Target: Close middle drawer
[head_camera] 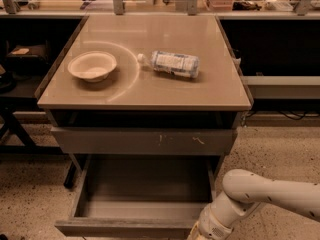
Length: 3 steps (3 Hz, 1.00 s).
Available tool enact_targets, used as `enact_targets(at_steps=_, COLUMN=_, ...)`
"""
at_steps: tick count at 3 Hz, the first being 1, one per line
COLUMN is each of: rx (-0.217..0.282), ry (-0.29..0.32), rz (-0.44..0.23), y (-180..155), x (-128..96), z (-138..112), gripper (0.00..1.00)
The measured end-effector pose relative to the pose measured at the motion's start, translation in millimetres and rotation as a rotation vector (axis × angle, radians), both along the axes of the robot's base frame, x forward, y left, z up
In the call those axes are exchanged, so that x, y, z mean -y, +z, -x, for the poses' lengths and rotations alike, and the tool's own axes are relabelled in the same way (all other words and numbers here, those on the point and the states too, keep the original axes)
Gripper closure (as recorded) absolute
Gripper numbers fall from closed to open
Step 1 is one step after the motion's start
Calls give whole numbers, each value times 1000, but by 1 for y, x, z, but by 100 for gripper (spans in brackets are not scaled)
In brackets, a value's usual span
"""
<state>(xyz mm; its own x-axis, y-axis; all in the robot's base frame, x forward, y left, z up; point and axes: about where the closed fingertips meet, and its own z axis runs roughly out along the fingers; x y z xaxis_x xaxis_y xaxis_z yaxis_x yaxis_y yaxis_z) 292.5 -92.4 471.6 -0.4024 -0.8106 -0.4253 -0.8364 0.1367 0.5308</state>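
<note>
desk [170,91]: tan top, 2 things on it, drawer fronts under its front edge.
bowl [92,65]: pale, upright, near desk's left edge, approx midway front to back.
bottle [172,63]: clear plastic w/ label, lying on its side, cap end twd bowl, a bit right of centre; apart from bowl.
scratched front [145,141]: just under desk's front edge, pale marks right of centre, dark gap above it.
middle drawer [150,184]: below scratched front, pulled well out past desk's front edge, grey tray interior showing, plain front low in view.
arm [272,194]: white, comes in from the right, below desk's front right corner, bends down twd drawer's front right corner.
gripper: out of view below wrist [212,225], by drawer's front right corner; grip state can't tell.
</note>
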Motion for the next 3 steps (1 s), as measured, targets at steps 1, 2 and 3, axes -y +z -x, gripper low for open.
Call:
enact_targets(at_steps=1, rx=49, ry=-6, rz=-9, y=-19, x=1, z=-17, gripper=100)
enact_targets(at_steps=2, rx=97, ry=-3, rz=1, y=-35, x=1, z=-32, gripper=100)
enact_targets(at_steps=3, rx=98, ry=-4, rz=1, y=-35, x=1, z=-33, gripper=81)
